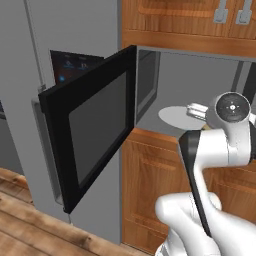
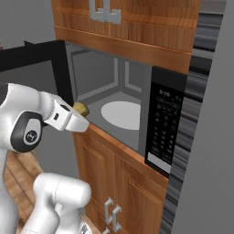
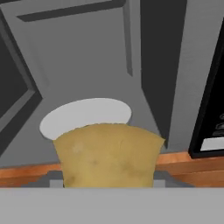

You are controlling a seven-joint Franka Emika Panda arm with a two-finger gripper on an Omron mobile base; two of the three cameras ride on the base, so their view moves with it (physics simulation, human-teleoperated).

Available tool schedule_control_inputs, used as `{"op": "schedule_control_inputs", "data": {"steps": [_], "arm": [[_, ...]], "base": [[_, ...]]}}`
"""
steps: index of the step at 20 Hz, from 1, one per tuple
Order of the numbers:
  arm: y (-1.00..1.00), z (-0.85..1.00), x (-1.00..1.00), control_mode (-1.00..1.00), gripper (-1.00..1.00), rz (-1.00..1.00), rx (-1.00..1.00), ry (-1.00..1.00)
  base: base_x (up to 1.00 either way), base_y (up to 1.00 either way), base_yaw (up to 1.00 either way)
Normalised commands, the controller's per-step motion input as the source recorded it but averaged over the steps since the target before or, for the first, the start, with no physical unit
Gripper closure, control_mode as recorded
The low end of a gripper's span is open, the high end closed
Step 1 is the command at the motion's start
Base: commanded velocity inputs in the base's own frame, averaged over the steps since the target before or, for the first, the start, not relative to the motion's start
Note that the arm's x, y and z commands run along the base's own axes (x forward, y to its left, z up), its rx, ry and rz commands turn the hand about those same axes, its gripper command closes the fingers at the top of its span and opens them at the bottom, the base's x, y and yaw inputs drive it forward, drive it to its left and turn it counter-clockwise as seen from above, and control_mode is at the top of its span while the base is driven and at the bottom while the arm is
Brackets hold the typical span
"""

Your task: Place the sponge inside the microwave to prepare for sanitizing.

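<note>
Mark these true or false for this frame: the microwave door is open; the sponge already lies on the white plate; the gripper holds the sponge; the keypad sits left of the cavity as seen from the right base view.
1. The microwave door is open: true.
2. The sponge already lies on the white plate: false; it is at the cavity's front edge, short of the plate.
3. The gripper holds the sponge: true.
4. The keypad sits left of the cavity: false; it is on the right.

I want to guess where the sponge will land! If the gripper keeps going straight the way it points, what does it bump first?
Probably the white plate inside the microwave. The gripper, shut on the sponge, points through the open doorway; nothing shows between, though depth is unclear.
</note>
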Motion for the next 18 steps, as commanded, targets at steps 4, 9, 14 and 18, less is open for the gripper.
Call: {"op": "schedule_control_inputs", "data": {"steps": [4,9,14,18], "arm": [[-0.21,-0.06,0.42,-1.0,1.0,-0.07,0.0,0.02],[-0.02,-0.25,0.61,-1.0,1.0,-0.07,-0.02,-0.02],[-0.19,-0.25,0.55,-1.0,1.0,-0.02,0.0,0.04],[-0.36,-0.07,0.39,-1.0,1.0,0.0,0.0,0.12]], "base": [[0.0,0.0,0.0],[0.0,0.0,0.0],[0.0,0.0,0.0],[0.0,0.0,0.0]]}}
